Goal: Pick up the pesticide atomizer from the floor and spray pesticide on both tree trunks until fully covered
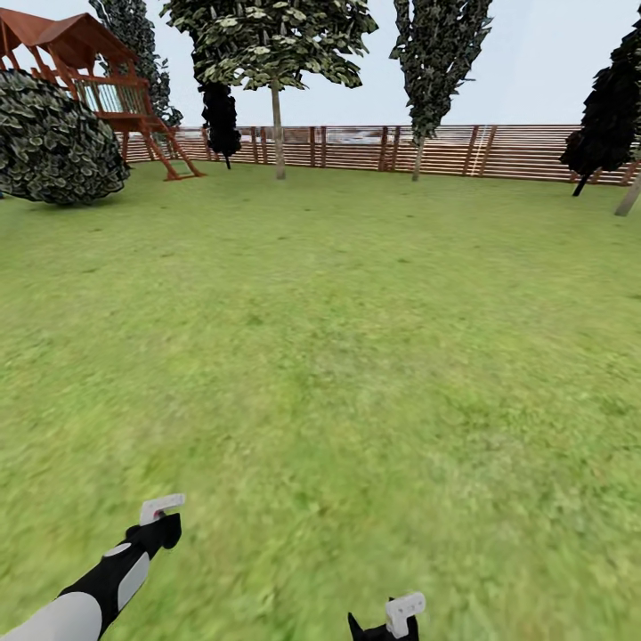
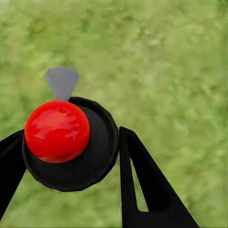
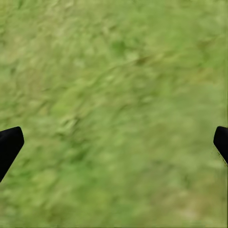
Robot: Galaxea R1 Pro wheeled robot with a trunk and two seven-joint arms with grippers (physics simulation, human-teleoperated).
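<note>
My left gripper (image 2: 71,142) is shut on the pesticide atomizer (image 2: 97,164), a dark round body with a red knob (image 2: 57,130) and a grey nozzle (image 2: 61,81); both black fingers press its sides over grass. In the head view the left gripper (image 1: 160,515) hangs low at the left, and the right gripper (image 1: 392,621) sits at the bottom edge. My right gripper (image 3: 114,142) is open, with only lawn between its fingertips. A leaning pale tree trunk (image 1: 628,198) shows at the far right edge, mostly cut off. No white specks of pesticide show.
Green lawn (image 1: 356,338) stretches to a brown slat fence (image 1: 499,151). A wooden play tower (image 1: 98,85) and a round shrub (image 1: 53,138) stand far left. A broad-leaved tree (image 1: 278,133), a thin columnar tree (image 1: 425,89) and dark shrubs (image 1: 605,125) line the fence.
</note>
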